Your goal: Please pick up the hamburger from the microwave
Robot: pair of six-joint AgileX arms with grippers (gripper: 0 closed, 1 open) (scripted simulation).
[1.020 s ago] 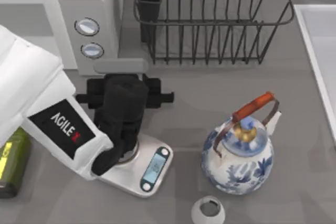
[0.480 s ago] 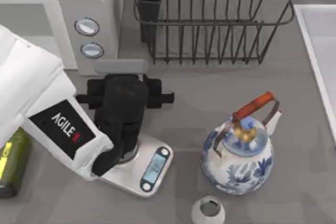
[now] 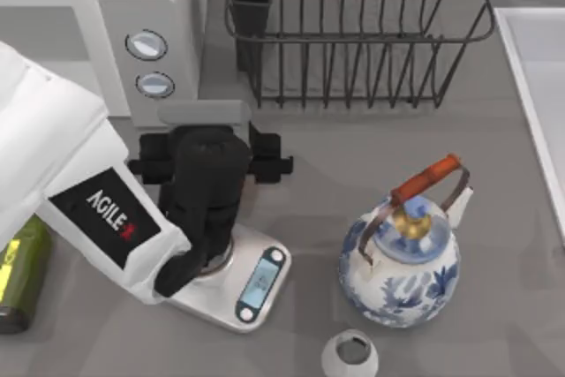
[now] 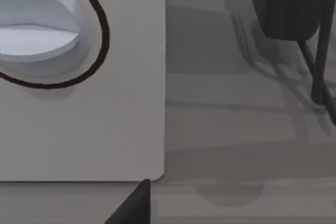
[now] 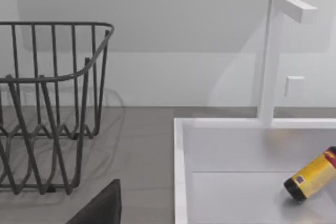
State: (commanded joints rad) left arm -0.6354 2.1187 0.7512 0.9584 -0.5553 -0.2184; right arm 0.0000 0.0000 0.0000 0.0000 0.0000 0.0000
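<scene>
The white microwave (image 3: 132, 6) stands at the table's back left, with two round silver-blue knobs (image 3: 146, 44) on its side panel. In the left wrist view one knob (image 4: 37, 30) is very close. My left gripper (image 3: 206, 134) hovers just in front of that panel, above the kitchen scale, and points at the microwave. My white left arm covers much of the light cavity (image 3: 35, 37). The hamburger is hidden. A dark edge of my right gripper (image 5: 100, 205) is off by the sink.
A black wire dish rack (image 3: 353, 33) with a dark cup stands behind. A silver scale (image 3: 256, 284) sits under my left arm. A blue-and-white kettle (image 3: 402, 262) and a small grey cap (image 3: 350, 352) stand front right. A green bottle (image 3: 18, 275) lies at the left edge. The sink (image 5: 247, 182) holds a yellow bottle (image 5: 315, 174).
The head of my left gripper has turned and shifted very slightly in front of the knob panel. Nothing else has moved.
</scene>
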